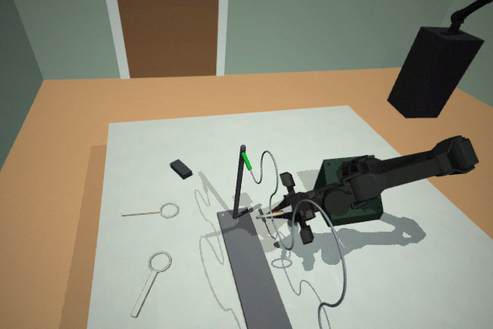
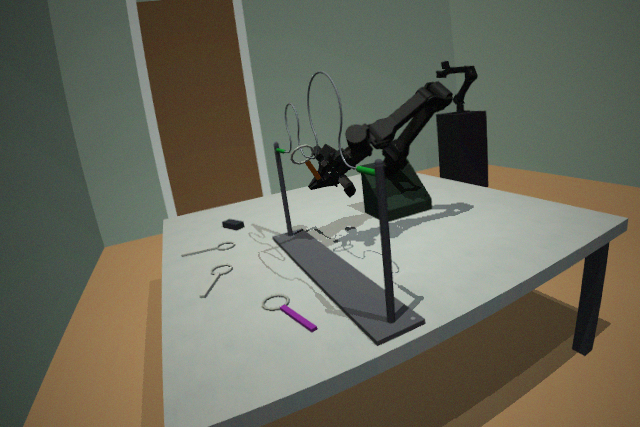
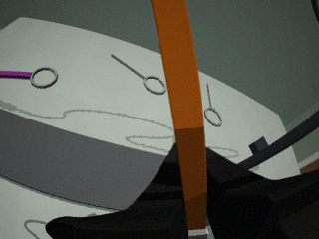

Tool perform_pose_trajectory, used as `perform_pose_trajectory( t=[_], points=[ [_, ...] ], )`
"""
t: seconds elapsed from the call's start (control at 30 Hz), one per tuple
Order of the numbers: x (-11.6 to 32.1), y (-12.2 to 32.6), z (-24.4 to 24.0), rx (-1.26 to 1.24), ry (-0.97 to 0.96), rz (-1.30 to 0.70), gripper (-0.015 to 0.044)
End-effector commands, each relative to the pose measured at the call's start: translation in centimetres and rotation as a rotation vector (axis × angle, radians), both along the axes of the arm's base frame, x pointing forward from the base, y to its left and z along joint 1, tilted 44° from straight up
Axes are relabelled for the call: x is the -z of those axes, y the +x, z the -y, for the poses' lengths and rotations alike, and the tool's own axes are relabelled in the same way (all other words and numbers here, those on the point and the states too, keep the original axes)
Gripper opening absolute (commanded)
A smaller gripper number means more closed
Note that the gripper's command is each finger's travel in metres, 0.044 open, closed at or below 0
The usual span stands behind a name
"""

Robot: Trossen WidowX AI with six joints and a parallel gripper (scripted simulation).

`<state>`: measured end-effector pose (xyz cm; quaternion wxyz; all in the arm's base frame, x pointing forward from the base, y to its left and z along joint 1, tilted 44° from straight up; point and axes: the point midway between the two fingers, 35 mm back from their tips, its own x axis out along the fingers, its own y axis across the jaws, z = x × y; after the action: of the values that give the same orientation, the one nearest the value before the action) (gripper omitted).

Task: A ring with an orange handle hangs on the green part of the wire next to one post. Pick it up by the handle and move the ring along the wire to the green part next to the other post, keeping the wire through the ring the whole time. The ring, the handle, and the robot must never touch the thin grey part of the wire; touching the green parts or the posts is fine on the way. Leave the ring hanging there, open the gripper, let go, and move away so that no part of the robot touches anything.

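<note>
My gripper (image 1: 277, 213) (image 2: 319, 179) (image 3: 185, 147) is shut on the orange handle (image 2: 312, 169) (image 3: 181, 75). The ring (image 1: 259, 216) (image 2: 292, 155) is seen nearly edge-on in the top view. It is around the grey wire (image 1: 306, 200) (image 2: 320, 72), in the stretch between the tall loop and the smaller loop; whether they touch cannot be told. The far green part (image 1: 246, 160) (image 2: 280, 150) is at the far post (image 1: 239, 186) (image 2: 282, 189). The near green part (image 2: 366, 170) is at the near post (image 2: 385, 241). The ring is hidden in the wrist view.
The tall wire loop passes close to my wrist in the top view. The grey base plate (image 1: 259, 281) (image 2: 330, 272) is below. Two pale ringed sticks (image 1: 145, 285) (image 1: 139, 213), a purple-handled ring (image 2: 298, 317) and a black block (image 1: 181, 169) (image 2: 233, 224) lie beyond it.
</note>
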<state>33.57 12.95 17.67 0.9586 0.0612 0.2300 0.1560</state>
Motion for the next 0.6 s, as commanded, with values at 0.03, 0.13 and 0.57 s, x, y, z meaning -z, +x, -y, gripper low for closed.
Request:
perform_pose_trajectory(
  t=[0.03,0.13,0.57],
  points=[
    [-0.1,0.3,2.3,0.014,-0.132,0.029,-0.015],
    [-0.1,0.5,3.5,0.017,-0.207,0.04,-0.015],
    [-1.1,1.2,7.9,0.031,-0.488,0.085,-0.015]
  ],
)
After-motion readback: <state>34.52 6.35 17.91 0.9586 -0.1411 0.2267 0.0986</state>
